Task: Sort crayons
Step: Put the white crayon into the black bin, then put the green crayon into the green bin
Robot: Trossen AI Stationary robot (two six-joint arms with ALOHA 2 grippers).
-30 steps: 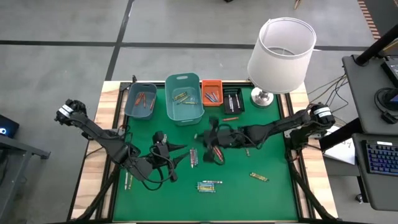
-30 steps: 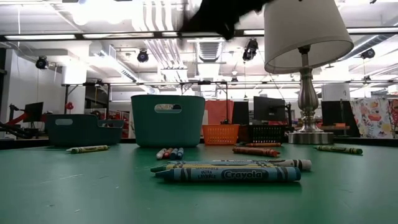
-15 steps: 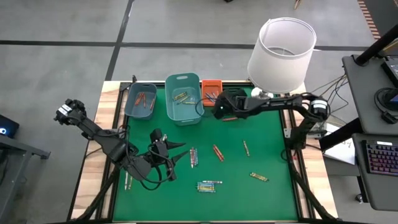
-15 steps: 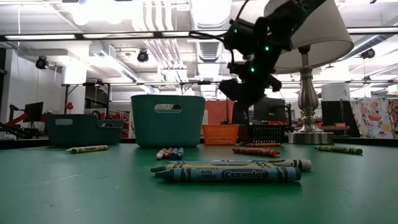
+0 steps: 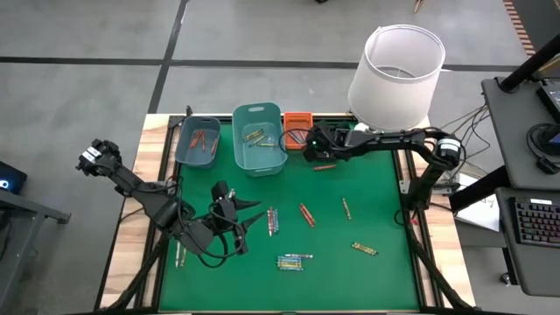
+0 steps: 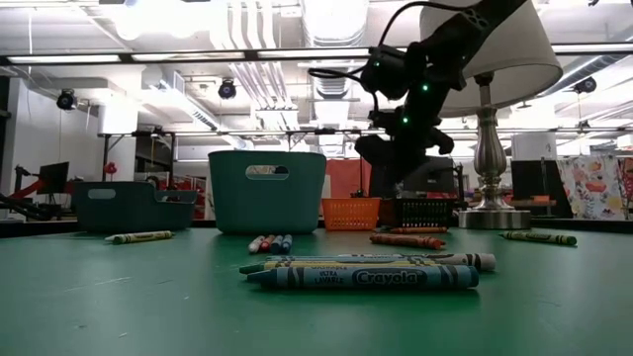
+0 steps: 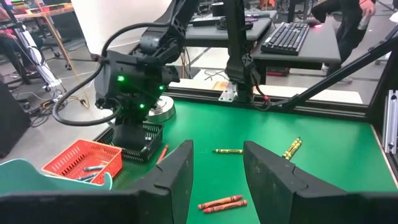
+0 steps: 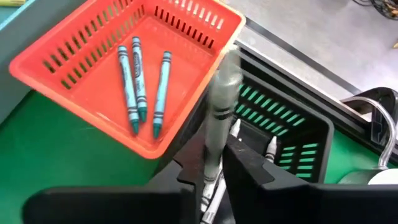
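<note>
My right gripper [image 8: 214,168] is above the black bin [image 8: 283,134], beside the orange bin [image 8: 99,62], and is opening to let go of a grey crayon [image 8: 219,115]. In the high view it [image 5: 308,142] reaches in from the table's right. Three blue crayons [image 8: 142,81] lie on the orange bin's floor. My left gripper [image 7: 217,168] hovers open, holding nothing, over the table's near left [image 5: 254,214]. Loose crayons lie flat on the green mat: a red pair [image 5: 306,214], a mixed group [image 5: 273,220], another group [image 5: 295,261] and a yellow-green one [image 5: 364,249]. My right gripper is releasing the grey crayon's lower part [image 8: 213,163] from between its two fingers. The fingers slant downward toward the table's far edge and lie along the crayon. The crayon's free end [image 8: 227,74] sticks out past the fingertips, lifted clear over the black bin's rim.
A small teal bin [image 5: 198,140] and a large teal bin [image 5: 259,137] stand left of the orange bin [image 5: 297,127] along the far edge. A lamp [image 5: 395,70] stands at the far right corner. A red crayon [image 5: 325,165] lies just in front of the black bin.
My right gripper has travelled from the loose crayons at the table's middle toward the far edge, turning and tipping downward as it went. It now hangs over the black bin and has sunk slightly in the last half second.
</note>
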